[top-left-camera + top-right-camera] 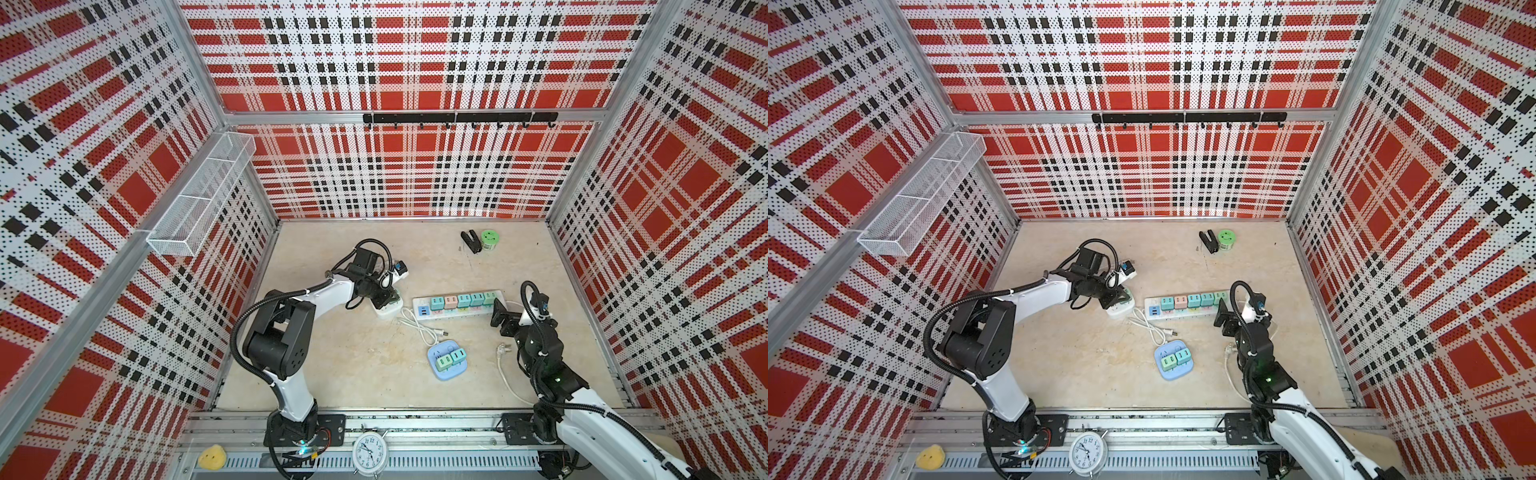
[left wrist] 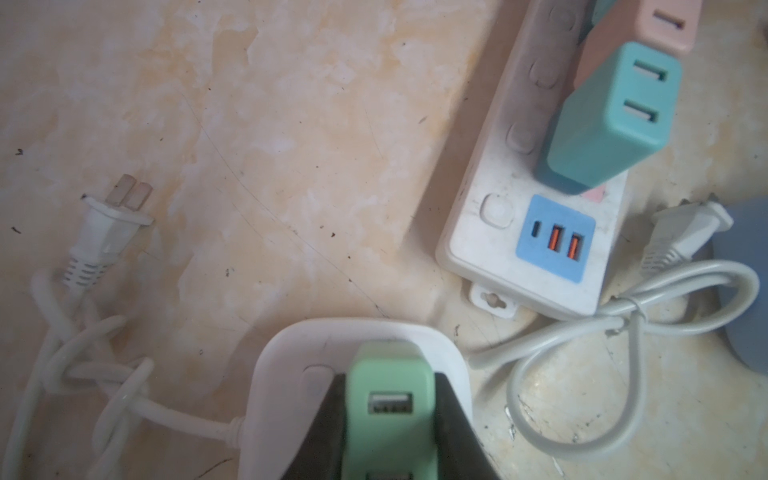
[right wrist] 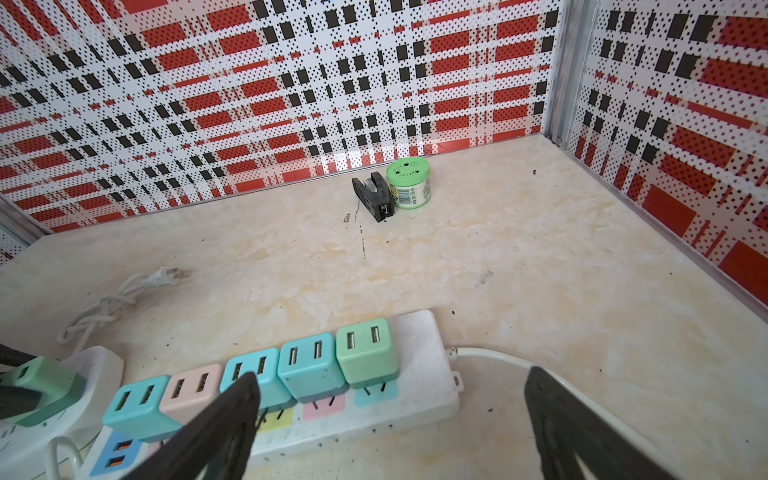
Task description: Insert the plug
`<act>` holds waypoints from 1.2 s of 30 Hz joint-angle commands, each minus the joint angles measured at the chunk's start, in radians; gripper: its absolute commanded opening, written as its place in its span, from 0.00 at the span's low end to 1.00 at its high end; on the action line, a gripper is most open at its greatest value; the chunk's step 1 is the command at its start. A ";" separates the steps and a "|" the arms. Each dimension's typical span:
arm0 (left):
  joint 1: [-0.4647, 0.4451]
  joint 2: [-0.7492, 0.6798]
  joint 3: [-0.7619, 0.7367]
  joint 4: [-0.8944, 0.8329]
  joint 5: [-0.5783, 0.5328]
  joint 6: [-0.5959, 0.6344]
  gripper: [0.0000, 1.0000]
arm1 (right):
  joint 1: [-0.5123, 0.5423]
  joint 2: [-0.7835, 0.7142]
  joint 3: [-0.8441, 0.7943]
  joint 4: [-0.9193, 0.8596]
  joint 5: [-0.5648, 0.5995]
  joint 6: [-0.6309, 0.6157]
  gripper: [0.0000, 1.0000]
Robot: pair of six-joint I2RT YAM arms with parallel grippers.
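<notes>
At the left-centre of the bench point(image 1: 332, 374), the left gripper point(image 1: 383, 297) is clamped tight on the green plug point(image 2: 388, 370), one black finger on each side of its body. The plug stands on top of the small white socket point(image 2: 286, 374), its two USB ports facing up toward the wrist camera. Whether its pins are fully seated cannot be told. The socket's white cord point(image 2: 83, 374) runs off to the left in a loose knot and ends in a two-pin plug point(image 2: 108, 232) lying flat on the bench.

Just right of the socket lies the long power strip point(image 1: 457, 311). It has a blue USB panel point(image 2: 555, 239) at its near-left end and a row of five chargers point(image 3: 307, 365) plugged in along it: teal, pink, teal, teal, green. The right gripper point(image 1: 502, 319) hovers at the strip's right end, fingers spread wide and holding nothing.

Nearer than the strip, a looped white cable point(image 1: 419, 326) lies beside a blue socket base point(image 1: 449, 370) that carries one green and one teal charger. Far back on the bench, a black clip point(image 1: 470, 242) touches a green can point(image 1: 490, 238). On the near rail sit an alarm clock point(image 1: 370, 453) and a yellow toy point(image 1: 212, 457).
</notes>
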 commanded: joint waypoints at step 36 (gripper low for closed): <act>0.170 -1.010 -0.803 0.565 -0.572 -0.433 0.99 | -0.009 0.041 0.454 -0.463 0.144 -0.114 1.00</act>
